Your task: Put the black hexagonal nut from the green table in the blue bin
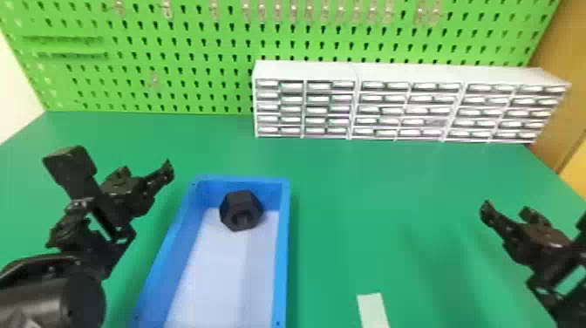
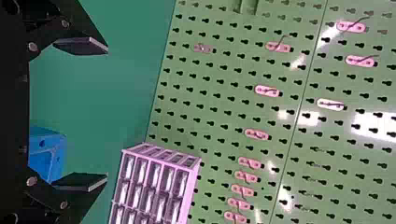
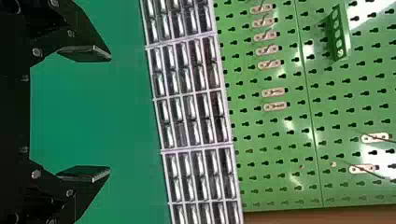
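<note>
The black hexagonal nut (image 1: pixel 241 211) lies inside the blue bin (image 1: pixel 282 244), at its far end against the back wall. My left gripper (image 1: pixel 148 174) is above the green table (image 1: pixel 340 196), left of the bin and apart from the nut. Off to the right, my right gripper (image 1: pixel 508 209) hangs over the table, well away from the bin. In the left wrist view the left gripper (image 2: pixel 106 114) is open with nothing between its fingers, and a corner of the blue bin (image 2: pixel 49 144) shows behind. The right wrist view has the right gripper (image 3: pixel 110 114) open and holding nothing.
A white drawer cabinet (image 1: pixel 405 104) stands along the table's back edge, centre to right. Behind it rises a green pegboard (image 1: pixel 183 56) with small hooks. A pale strip (image 1: pixel 373 310) lies on the table near the front, right of the bin.
</note>
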{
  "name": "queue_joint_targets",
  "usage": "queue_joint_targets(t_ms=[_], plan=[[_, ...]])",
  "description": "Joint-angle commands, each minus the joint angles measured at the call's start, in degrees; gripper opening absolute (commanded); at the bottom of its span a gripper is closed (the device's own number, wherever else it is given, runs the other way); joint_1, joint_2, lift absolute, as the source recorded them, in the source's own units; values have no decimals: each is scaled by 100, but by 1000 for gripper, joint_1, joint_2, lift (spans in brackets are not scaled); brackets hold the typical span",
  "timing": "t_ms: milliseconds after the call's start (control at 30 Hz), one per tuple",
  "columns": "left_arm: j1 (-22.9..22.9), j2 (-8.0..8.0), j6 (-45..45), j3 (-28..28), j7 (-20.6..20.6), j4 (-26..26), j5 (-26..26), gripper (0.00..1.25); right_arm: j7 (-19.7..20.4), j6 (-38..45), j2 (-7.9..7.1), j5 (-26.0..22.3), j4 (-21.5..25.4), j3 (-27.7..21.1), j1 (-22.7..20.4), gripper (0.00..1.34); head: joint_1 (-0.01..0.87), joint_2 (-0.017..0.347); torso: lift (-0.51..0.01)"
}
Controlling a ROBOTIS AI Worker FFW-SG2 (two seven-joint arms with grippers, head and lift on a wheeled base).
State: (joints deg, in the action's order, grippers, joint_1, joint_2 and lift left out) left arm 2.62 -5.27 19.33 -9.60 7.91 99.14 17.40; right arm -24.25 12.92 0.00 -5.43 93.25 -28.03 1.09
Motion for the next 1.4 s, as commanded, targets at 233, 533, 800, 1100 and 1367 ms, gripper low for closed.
queue_joint_targets(t_ms=[233,533,800,1100,1367], plan=[[10,0,0,19,0,-9,9,950,0,0,5,7,-88,-9,110,927,666,32,-100],[10,0,-9,72,0,-18,9,950,0,0,-79,-187,-351,193,348,928,666,32,-100],[10,0,-53,107,0,-26,9,950,0,404,-264,-363,-369,623,497,928,666,32,-100],[10,0,-79,116,0,-35,0,950,0,554,-316,-389,-378,913,620,930,666,32,-100],[1,0,-140,134,0,-35,-44,950,0,563,-325,-389,-378,957,629,930,666,32,-100]])
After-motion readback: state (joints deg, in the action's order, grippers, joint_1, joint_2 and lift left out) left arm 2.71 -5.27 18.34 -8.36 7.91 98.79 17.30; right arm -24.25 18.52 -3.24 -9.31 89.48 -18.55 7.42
